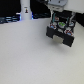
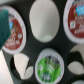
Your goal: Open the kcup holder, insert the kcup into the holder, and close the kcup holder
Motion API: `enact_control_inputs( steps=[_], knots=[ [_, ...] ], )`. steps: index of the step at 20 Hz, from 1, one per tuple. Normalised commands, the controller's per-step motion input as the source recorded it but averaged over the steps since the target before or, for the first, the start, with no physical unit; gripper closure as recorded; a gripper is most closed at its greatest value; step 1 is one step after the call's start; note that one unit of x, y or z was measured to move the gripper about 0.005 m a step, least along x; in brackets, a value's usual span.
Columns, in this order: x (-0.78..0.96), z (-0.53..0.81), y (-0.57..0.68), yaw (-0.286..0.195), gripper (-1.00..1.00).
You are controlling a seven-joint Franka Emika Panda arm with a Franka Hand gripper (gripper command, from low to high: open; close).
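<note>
The black kcup holder (image 1: 60, 34) stands on the white table at the exterior view's right, with its tray pulled out. My gripper (image 1: 59, 24) hangs right above it. In the wrist view the tray's round pod slots fill the picture. The kcup (image 2: 49, 67), white with a green top, sits in one slot. Red-topped pods (image 2: 13, 31) (image 2: 76, 20) fill two other slots, and the slot between them (image 2: 44, 19) is bare. Nothing is held between my fingers; a blurred teal finger (image 2: 3, 25) shows at the frame's edge, far from the kcup.
A tall white bottle-like object (image 1: 25, 10) with a dark marking stands at the back, toward the exterior view's left. Dark clutter (image 1: 10, 20) lines the table's far edge.
</note>
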Motion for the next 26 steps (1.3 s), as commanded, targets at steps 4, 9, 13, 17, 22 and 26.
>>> enact_control_inputs(
  steps=[4,9,13,17,22,26],
  knots=[
    [0.73,0.06,-0.38,0.016,-1.00],
    [0.84,-0.01,-0.16,0.018,-1.00],
    [0.91,0.00,0.09,0.013,-1.00],
    [0.64,-0.10,0.31,0.093,-1.00],
    [0.24,-0.19,0.17,0.219,-1.00],
    [-0.13,-0.18,0.02,0.302,-1.00]
  ],
)
